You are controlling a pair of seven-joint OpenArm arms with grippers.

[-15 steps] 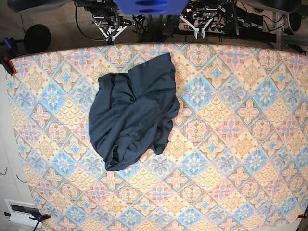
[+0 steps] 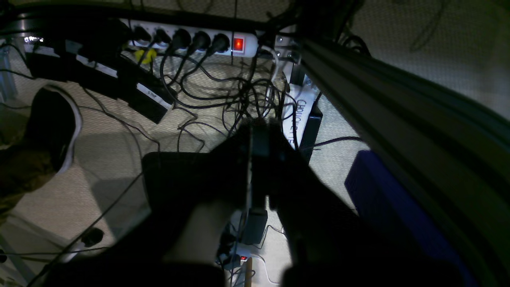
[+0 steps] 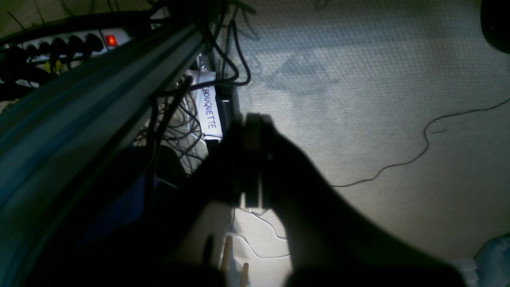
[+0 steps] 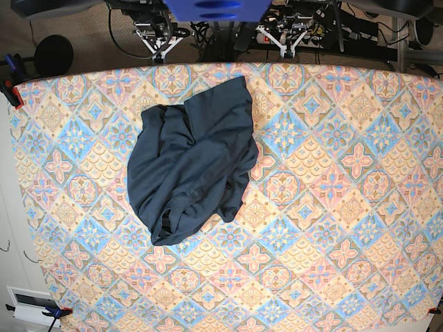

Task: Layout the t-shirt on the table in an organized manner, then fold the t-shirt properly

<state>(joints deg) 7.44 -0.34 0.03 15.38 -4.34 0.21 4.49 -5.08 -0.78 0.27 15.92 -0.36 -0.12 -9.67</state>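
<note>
Working from the left of the base view, we find the t-shirt [image 4: 192,162] lying in a crumpled heap on the worktop [image 4: 332,207], left of centre and nearer the far edge. Its dark navy-teal cloth is bunched and folded over itself; a flat flap reaches toward the far edge, while a rolled lower edge sits toward the near side. We cannot make out sleeves, collar or hem with any certainty, and no label shows.

Beyond the far edge, the right pincer [image 4: 160,43] is parked clear of the cloth, on the left of this view. Its wrist camera looks down at carpet and loose cables, and the right pincer [image 3: 253,159] shows there as a dark silhouette with its jaws together and nothing between them. Further right, the left pincer [image 4: 285,38] is parked the same way; from its own camera the left pincer [image 2: 261,159] is likewise closed and empty, above a power strip [image 2: 191,40] and tangled leads.

We judge the laying-out has not begun. The risks from here come mostly from the heap itself: because the layers overlap, a pinch made blind could take two thicknesses at once, so that lifting drags the bundle rather than opening it. A grasp on the flap nearest the far edge may pull the shirt off the worktop toward the arms' bases. The patterned cover could also be caught with the fabric if the jaws close too low.
</note>
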